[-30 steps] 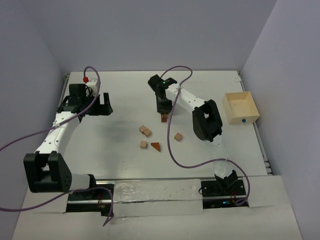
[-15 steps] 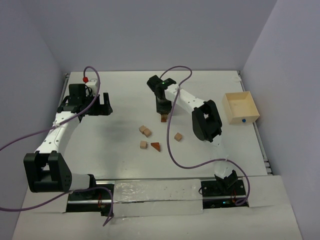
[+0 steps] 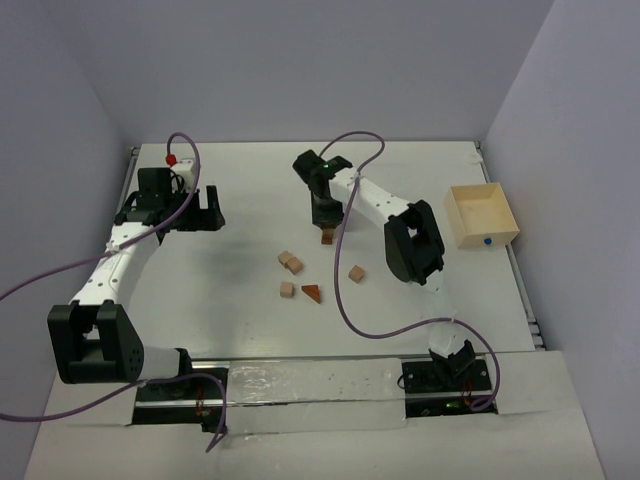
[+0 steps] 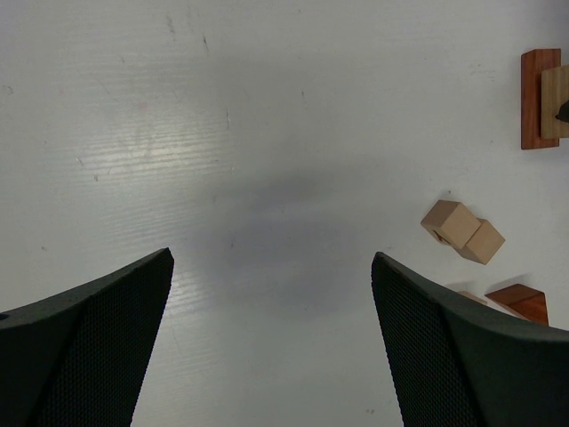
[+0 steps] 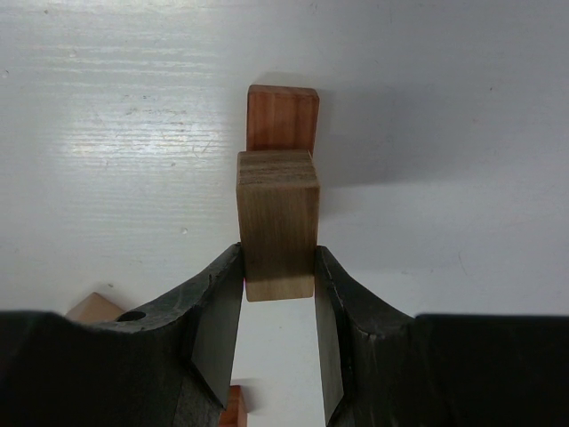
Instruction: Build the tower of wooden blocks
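My right gripper (image 3: 325, 212) is shut on an oblong tan wood block (image 5: 277, 222), its fingertips (image 5: 222, 285) pressed against both sides. The block sits right over a long reddish-brown block (image 5: 283, 116) that lies on the table (image 3: 327, 238); the two look in contact in the left wrist view (image 4: 542, 98) and form a two-block tower. Loose blocks lie in the middle: two touching tan cubes (image 3: 290, 262), a single tan cube (image 3: 287, 289), a reddish-brown wedge (image 3: 312, 293) and another cube (image 3: 356, 273). My left gripper (image 3: 205, 210) is open and empty at the far left.
A large pale wooden box (image 3: 482, 215) with a blue dot stands at the right edge. Purple cables loop over both arms. In the left wrist view the two tan cubes (image 4: 462, 233) and the wedge (image 4: 520, 302) lie to the right of the open fingers.
The right gripper with the tan block has shifted very slightly over the reddish-brown block. The left arm and the loose blocks have not moved.
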Tool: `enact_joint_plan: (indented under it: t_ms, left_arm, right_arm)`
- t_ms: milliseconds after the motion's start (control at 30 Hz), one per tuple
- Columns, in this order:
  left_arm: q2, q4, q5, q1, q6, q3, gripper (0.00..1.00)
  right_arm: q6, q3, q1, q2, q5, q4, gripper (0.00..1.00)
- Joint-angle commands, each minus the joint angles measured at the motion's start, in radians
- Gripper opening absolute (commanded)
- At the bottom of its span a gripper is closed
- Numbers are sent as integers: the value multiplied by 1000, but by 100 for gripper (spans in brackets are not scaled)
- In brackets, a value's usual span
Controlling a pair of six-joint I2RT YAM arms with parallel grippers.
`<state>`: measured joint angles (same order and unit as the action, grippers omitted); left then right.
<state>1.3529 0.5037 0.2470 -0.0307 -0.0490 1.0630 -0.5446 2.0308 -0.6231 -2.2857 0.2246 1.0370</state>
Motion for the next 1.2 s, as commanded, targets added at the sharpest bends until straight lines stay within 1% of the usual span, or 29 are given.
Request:
enact_joint_plan:
  t_ms: [0,367,467,700,867,1167]
  left_arm:
    - [2,-44,22,6,-8,20,99]
    - [12,-44,26,6,-7,23,99]
    - [15,-41,26,6,-6,25,99]
    - [15,-46,27,6,-7,20,99]
    - [17,-50,31,6,-8,18,99]
    - [15,-51,30,6,-8,15,99]
  right_arm:
    - [-53,31,-7,74,9,24,0]
    - [-106,31,5,96,-43,43,0]
    - [-96,37,14,95,-60,43,0]
    - [-63,-3,15,101,-17,33,0]
    - [-51,11,22,88,18,34,0]
    - [-41,25,26,74,7,28,0]
